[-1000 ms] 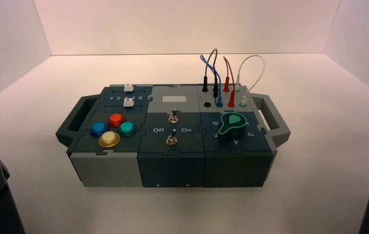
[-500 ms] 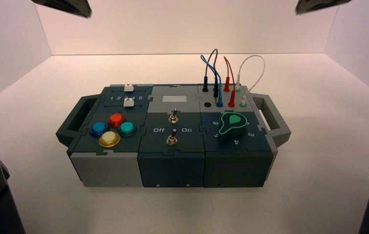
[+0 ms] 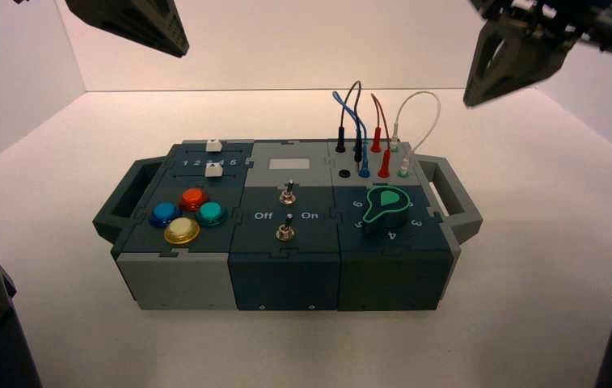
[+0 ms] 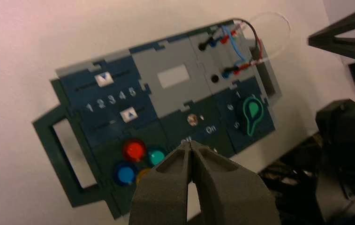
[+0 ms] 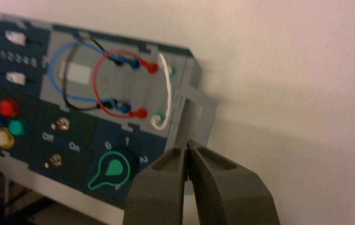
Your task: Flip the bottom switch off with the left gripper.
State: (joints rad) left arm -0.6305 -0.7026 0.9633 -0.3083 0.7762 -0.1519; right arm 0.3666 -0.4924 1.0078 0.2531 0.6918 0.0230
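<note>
left gripper (image 3: 137,24): cut off by the high view's top edge, only its lower part visible.
right gripper (image 3: 521,52): partly cut off at the top right of the high view.
bottom switch (image 3: 284,230): lever position too small to tell in the high view; hidden behind the fingers (image 4: 166,187) in the left wrist view.
slider numbers (image 5: 19,60): blurred in the right wrist view.

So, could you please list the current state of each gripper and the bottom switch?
left gripper: shut, holding nothing, raised above the box's left rear.
right gripper: shut, holding nothing, raised above the box's right rear.
bottom switch: untouched; lever position not clear.
</note>
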